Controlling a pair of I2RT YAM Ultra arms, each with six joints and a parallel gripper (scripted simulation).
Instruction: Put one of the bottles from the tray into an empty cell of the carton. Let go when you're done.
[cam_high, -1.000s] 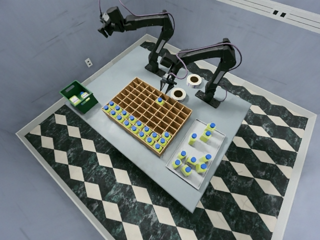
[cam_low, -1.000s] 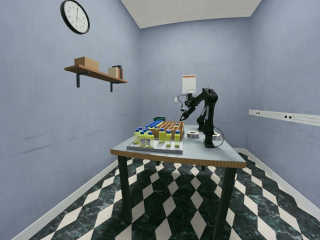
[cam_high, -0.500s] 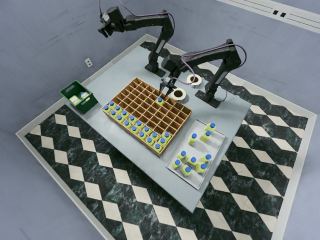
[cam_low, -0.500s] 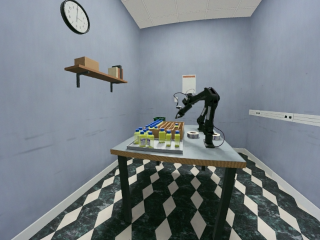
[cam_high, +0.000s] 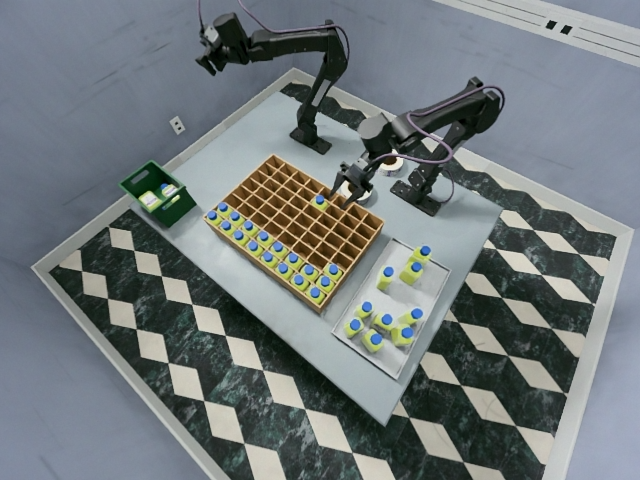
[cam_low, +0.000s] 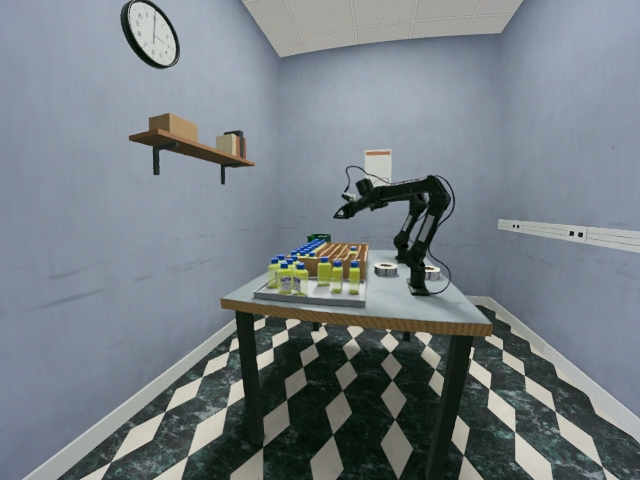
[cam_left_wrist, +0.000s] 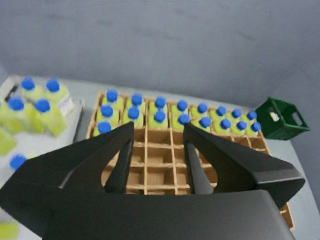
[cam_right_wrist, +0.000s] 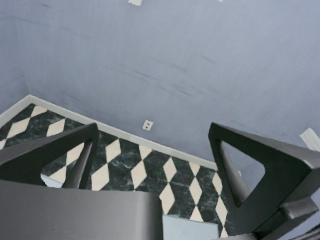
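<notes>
A brown carton has filled cells along one long side and many empty ones. A lone lime bottle with a blue cap stands upright in a cell near the opposite side. Several like bottles stand on the grey tray. My left gripper is partly open and empty, raised above the carton near the lone bottle; that bottle does not show in the left wrist view. My right gripper is wide open and empty, high and away from the carton.
A green crate holding a few items stands beyond the carton's far end. Two white rolls lie between the carton and the left arm's base. The tray sits beside the carton's other end, near the table edge.
</notes>
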